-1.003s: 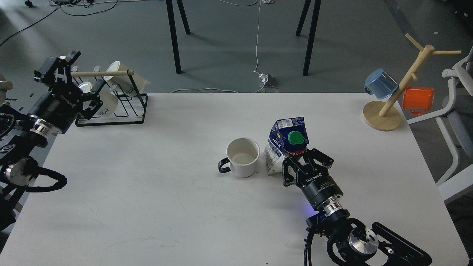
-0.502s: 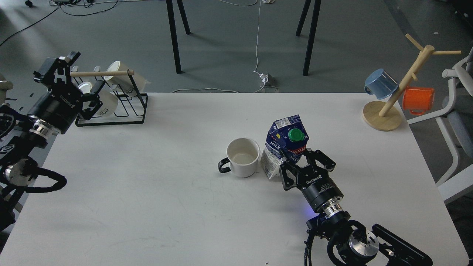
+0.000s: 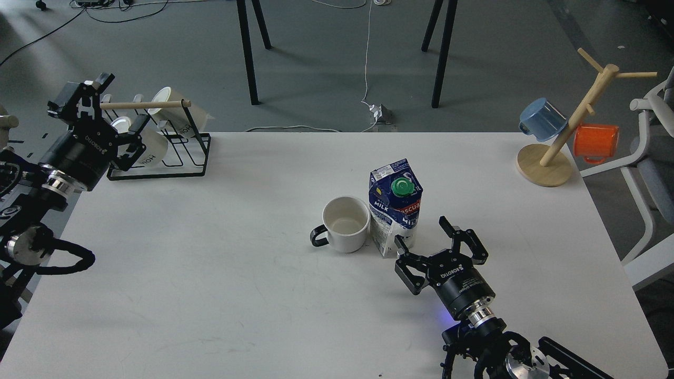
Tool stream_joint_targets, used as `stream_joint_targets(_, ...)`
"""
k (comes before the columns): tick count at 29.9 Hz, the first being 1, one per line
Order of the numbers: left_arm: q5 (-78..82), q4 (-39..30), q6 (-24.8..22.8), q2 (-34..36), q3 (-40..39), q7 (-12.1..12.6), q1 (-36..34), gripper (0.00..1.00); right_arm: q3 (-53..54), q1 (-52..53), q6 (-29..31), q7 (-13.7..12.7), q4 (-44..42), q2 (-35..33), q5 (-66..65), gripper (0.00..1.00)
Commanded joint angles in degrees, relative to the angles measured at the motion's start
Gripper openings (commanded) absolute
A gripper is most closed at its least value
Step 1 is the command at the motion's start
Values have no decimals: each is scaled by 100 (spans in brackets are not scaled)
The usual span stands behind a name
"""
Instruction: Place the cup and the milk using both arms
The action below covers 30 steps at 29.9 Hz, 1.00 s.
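Backing the right tool [image 3: 436, 243] straight off toward the near edge looked like the way to do this bit well, since its fingers were spread wide with nothing between them and the milk [image 3: 395, 205] stood upright just beyond the tips (any sideways drift could clip the carton and tip it into the cup [image 3: 346, 223]). That arm came in low from the bottom right, wrist angled up toward the carton. Cup and milk sat side by side mid-worktop [image 3: 210, 273], practically touching, cup handle pointing left. Farther off, the left tool [image 3: 110, 118] hung by the black wire rack [image 3: 174, 152] at the far left corner, fingers apart, holding nothing as far as I could tell.
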Motion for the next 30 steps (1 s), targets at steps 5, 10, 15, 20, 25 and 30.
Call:
stream_joint_targets(5,0,0,0,-1,-4,0,1,99,70,-416,0,0,635,-589,-4,100)
stream_joint_targets(10,0,0,0,-1,-4,0,1,99,578,-750,0,27,1146,-1538,5,100)
stream_joint_targets(15,-9,0,0,8,-12,0,10,99,1790,-707,0,18,1068,-2128,5,100)
stream_joint_targets(20,-18,-18,0,78,-39,0,63,99,2277,91,0,18,682,-2778,5,100)
stream_joint_targets(25,-44,-35,0,96,-91,0,107,99,2005,840,0,18,110,-2991,14,100)
stream_joint_targets(30,-53,-71,0,149,-100,0,115,99,1969,884,0,53,48,-2964,14,100)
